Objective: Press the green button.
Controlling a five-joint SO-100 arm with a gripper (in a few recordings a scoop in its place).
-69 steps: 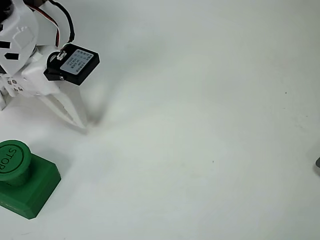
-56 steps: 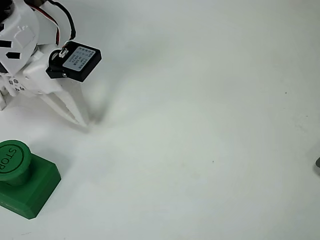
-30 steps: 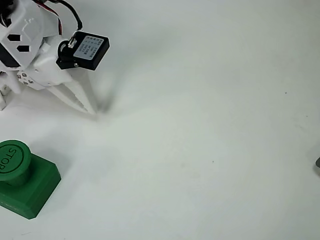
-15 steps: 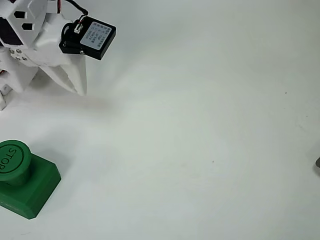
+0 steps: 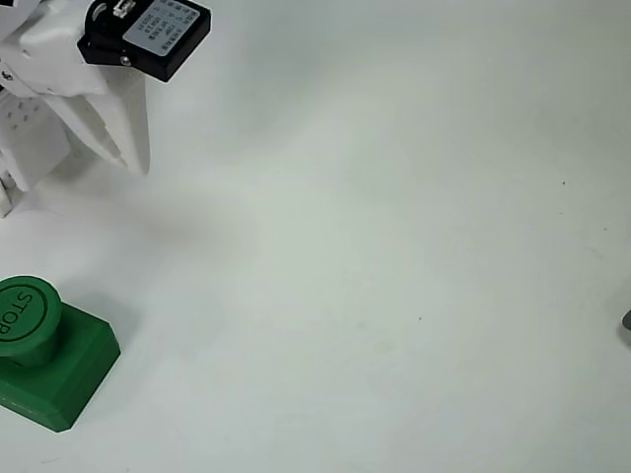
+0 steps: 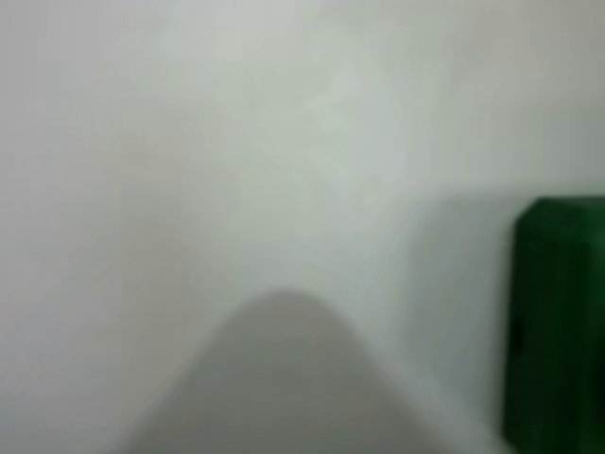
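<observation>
At about eleven o'clock in the overhead view, the white arm reaches in from the upper-left corner, its claw point(image 5: 136, 163) pointing toward six o'clock with the two white fingers pressed together into a single tapered tip, nothing between them. A black servo block point(image 5: 146, 35) with a pale printed label sits on the arm just above the fingers, toward twelve o'clock. The green button point(image 5: 27, 317) stands at about eight o'clock of the same view, at the lower-left edge of the white worktop point(image 5: 394, 246): a round green cap embossed "STOP" inside a raised ring, seated on a chunky square green base point(image 5: 69, 370) whose corner points toward five o'clock. Claw and button are well apart, with bare worktop between them; the button lies toward seven o'clock from the fingertip. A small dark object point(image 5: 627, 321) breaks the frame edge at three o'clock; what it is cannot be told. The wrist view is heavily blurred: a pale grey tapered shape, the claw point(image 6: 284, 378), rises from six o'clock, and a green block, the button's base point(image 6: 558, 322), occupies the edge at about four o'clock, apart from the claw tip, over pale worktop point(image 6: 236, 142).
</observation>
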